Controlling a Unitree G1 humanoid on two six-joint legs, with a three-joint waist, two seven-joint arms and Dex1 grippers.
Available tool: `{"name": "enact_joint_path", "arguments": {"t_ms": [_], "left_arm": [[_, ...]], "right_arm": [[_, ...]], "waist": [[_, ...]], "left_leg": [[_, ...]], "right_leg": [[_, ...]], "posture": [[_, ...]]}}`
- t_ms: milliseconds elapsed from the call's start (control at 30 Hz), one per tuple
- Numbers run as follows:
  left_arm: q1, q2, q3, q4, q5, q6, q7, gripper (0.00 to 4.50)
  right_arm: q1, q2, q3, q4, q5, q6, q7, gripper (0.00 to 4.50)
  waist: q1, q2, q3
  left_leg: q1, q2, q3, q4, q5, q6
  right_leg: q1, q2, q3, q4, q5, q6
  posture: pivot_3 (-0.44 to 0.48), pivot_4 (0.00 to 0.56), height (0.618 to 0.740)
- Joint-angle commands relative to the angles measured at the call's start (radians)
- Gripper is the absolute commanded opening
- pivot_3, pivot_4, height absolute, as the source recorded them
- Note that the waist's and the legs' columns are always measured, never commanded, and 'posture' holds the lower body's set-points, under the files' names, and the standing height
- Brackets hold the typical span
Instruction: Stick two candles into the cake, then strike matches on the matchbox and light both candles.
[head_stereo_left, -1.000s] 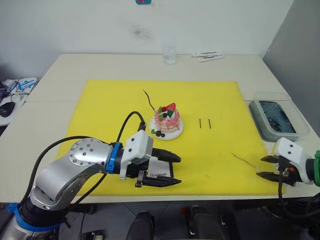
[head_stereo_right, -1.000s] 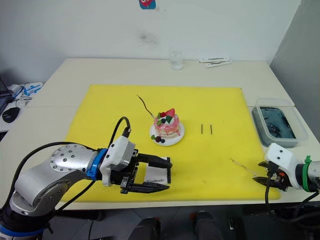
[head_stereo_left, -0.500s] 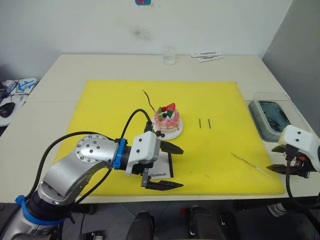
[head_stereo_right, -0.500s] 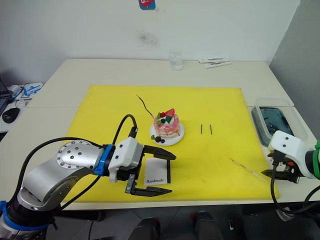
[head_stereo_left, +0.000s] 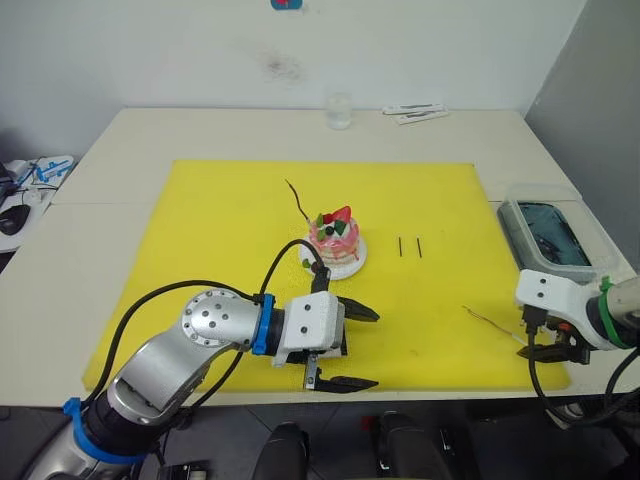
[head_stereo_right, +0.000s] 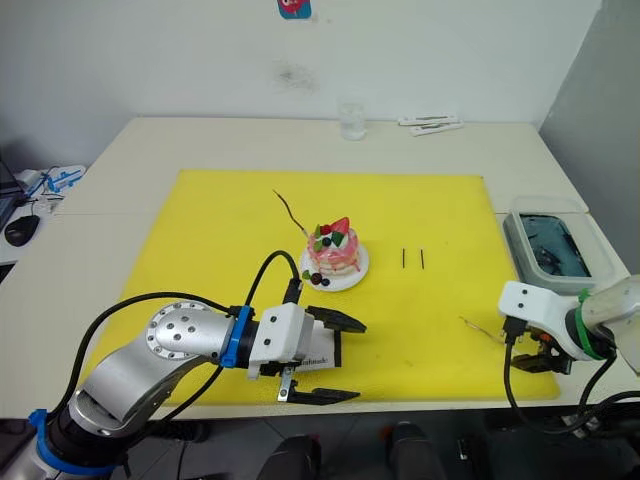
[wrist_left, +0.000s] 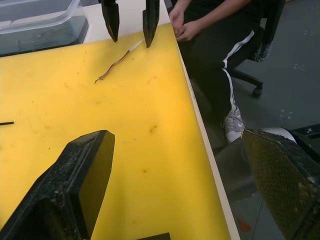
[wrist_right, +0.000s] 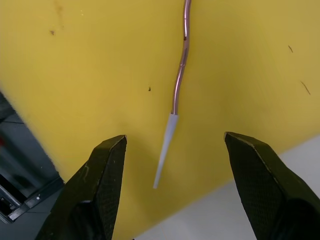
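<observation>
In the head views, one thin wavy brown candle (head_stereo_left: 296, 200) already stood in the small pink berry-topped cake (head_stereo_left: 335, 241), while the second candle (head_stereo_left: 494, 323) lay flat on the yellow mat (head_stereo_left: 220, 210). The right gripper (head_stereo_left: 548, 335) hovered at its pale end, fingers apart. The left gripper (head_stereo_left: 352, 346) gaped wide just short of the cake, with the flat white matchbox (head_stereo_right: 318, 354) partly showing beside its fingers.

In the right wrist view, the lying candle's pale tip sat between the spread fingers (wrist_right: 95, 190), untouched.

Judged step: picking up the second candle. Next, the fingers would need to lower and close around it.
</observation>
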Motion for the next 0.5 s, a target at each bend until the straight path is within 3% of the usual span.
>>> {"name": "enact_joint_path", "arguments": {"t_ms": [33, 267, 500], "left_arm": [[0.005, -0.012, -0.007, -0.031, 0.016, -0.022, 0.01, 4.48], [0.018, -0.031, -0.02, -0.024, 0.043, -0.033, 0.014, 4.48], [0.025, -0.037, -0.026, -0.017, 0.057, -0.042, 0.008, 4.48]], "right_arm": [[-0.082, 0.002, 0.05, 0.033, -0.019, 0.02, 0.052, 3.24], [-0.197, 0.039, 0.157, 0.086, -0.076, 0.01, 0.11, 3.24], [-0.213, 0.059, 0.191, 0.088, -0.098, 0.03, 0.125, 3.24]], "waist": [[0.0, 0.0, 0.0], [0.0, 0.0, 0.0], [0.0, 0.0, 0.0]], "left_leg": [[0.0, 0.0, 0.0, 0.0, 0.0, 0.0], [0.0, 0.0, 0.0, 0.0, 0.0, 0.0], [0.0, 0.0, 0.0, 0.0, 0.0, 0.0]], "right_leg": [[0.0, 0.0, 0.0, 0.0, 0.0, 0.0], [0.0, 0.0, 0.0, 0.0, 0.001, 0.002], [0.0, 0.0, 0.0, 0.0, 0.001, 0.002]], "posture": [[0.0, 0.15, 0.74], [0.0, 0.15, 0.74], [0.0, 0.15, 0.74]]}}
